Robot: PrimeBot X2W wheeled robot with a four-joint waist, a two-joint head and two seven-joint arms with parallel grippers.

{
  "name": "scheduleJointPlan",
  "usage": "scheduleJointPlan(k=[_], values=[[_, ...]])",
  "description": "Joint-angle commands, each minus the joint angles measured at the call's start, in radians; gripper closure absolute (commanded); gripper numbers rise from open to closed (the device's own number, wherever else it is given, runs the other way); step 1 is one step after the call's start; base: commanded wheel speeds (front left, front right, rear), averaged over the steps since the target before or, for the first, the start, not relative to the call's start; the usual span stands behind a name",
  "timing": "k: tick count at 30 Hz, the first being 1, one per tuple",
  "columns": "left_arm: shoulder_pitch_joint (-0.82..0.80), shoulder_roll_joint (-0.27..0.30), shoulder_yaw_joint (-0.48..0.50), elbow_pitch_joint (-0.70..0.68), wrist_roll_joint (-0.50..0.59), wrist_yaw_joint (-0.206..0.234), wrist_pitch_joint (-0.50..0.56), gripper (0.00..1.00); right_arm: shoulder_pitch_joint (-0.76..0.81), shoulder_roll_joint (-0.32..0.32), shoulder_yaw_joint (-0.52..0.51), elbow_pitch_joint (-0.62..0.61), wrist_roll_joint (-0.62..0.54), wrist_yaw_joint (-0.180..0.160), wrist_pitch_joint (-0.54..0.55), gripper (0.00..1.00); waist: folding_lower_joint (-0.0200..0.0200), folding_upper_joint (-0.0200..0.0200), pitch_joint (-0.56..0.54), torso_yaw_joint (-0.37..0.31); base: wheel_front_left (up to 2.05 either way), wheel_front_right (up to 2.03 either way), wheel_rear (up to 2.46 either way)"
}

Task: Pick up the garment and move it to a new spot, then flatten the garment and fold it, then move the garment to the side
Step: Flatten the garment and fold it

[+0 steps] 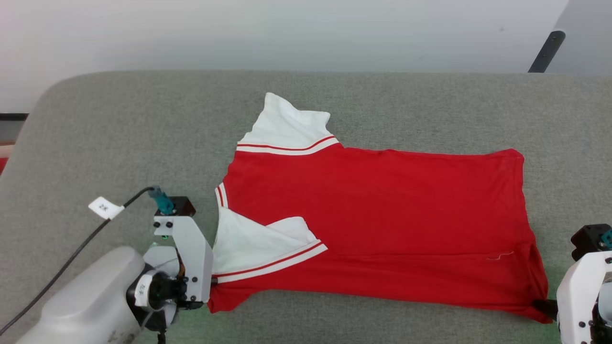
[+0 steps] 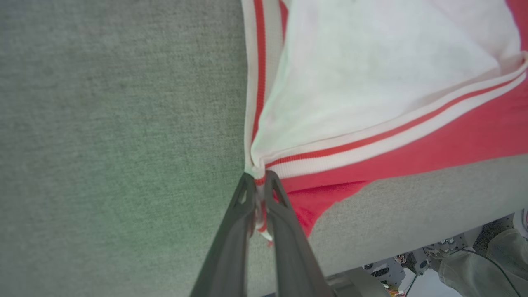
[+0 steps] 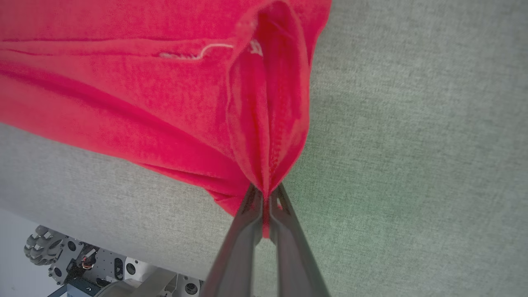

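Note:
The garment (image 1: 373, 224), a red jersey with white sleeves and striped trim, lies spread sideways on the grey table (image 1: 119, 124), plain red side up. One white sleeve points to the far edge; the other is folded onto the body near my left arm. My left gripper (image 1: 212, 282) is shut on the striped trim at the garment's near left corner; in the left wrist view the fingers (image 2: 231, 231) pinch that trim (image 2: 260, 181). My right gripper (image 1: 545, 306) is shut on the near right hem corner, where red cloth (image 3: 264, 165) bunches between its fingers (image 3: 239, 239).
The table's near edge runs just behind both grippers, with the robot's wheeled base (image 3: 45, 249) below it. A dark slanted leg (image 1: 547, 50) stands beyond the far right corner. Bare grey surface lies left of and beyond the garment. A black cable (image 1: 71, 253) trails from my left wrist.

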Motion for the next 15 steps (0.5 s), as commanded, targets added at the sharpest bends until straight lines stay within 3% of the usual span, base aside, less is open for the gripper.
scheduleJointPlan(k=[1,2,4,5,6,8,9,10,11,15], values=[[0.015,0.006,0.004,-0.001,0.008,0.008,-0.015,1.00,-0.002,0.006,-0.004,0.007,-0.018,-0.001,-0.018,0.60,0.0000,0.0000,0.001,-0.004,0.00,0.00,0.00],[0.018,0.006,0.004,-0.002,0.007,0.009,-0.018,1.00,-0.005,0.009,0.000,0.011,-0.020,-0.001,-0.020,0.55,0.0000,0.0000,0.000,-0.006,0.00,0.00,0.00],[0.016,0.007,0.003,-0.004,0.021,0.007,-0.030,0.95,-0.015,0.013,0.006,0.017,-0.021,-0.001,-0.028,0.00,0.0000,0.0000,-0.003,-0.011,0.00,0.00,0.00],[0.015,0.006,0.004,-0.004,0.021,0.006,-0.037,0.80,-0.019,0.015,0.004,0.020,-0.022,-0.001,-0.029,0.00,0.0000,0.0000,-0.005,-0.013,0.00,0.00,0.00],[0.017,0.006,0.004,-0.004,0.023,0.004,-0.043,0.76,-0.021,0.017,0.006,0.021,-0.024,-0.001,-0.029,0.00,0.0000,0.0000,-0.008,-0.015,0.00,0.00,0.00],[0.013,0.011,0.000,-0.008,0.033,-0.002,-0.050,0.42,-0.020,0.018,0.000,0.016,-0.029,-0.001,-0.037,0.00,0.0000,0.0000,-0.013,-0.019,0.00,0.00,0.00],[0.012,0.011,-0.001,-0.009,0.033,-0.003,-0.051,0.42,-0.018,0.020,-0.004,0.013,-0.029,-0.001,-0.040,0.00,0.0000,0.0000,-0.017,-0.021,0.00,0.00,0.00],[0.012,0.013,-0.002,-0.010,0.034,-0.005,-0.050,0.04,-0.014,0.022,-0.007,0.007,-0.027,-0.001,-0.044,0.00,0.0000,0.0000,-0.022,-0.023,0.00,0.00,0.00],[0.009,0.017,-0.004,-0.012,0.040,-0.008,-0.051,0.00,-0.010,0.023,-0.012,0.000,-0.026,-0.001,-0.048,0.00,0.0000,0.0000,-0.026,-0.024,0.00,0.00,0.00],[-0.011,0.034,-0.006,-0.023,0.058,-0.013,-0.057,0.00,0.011,0.032,-0.034,-0.040,-0.027,-0.001,-0.077,0.00,0.0000,0.0000,-0.042,-0.032,0.00,0.00,0.00]])
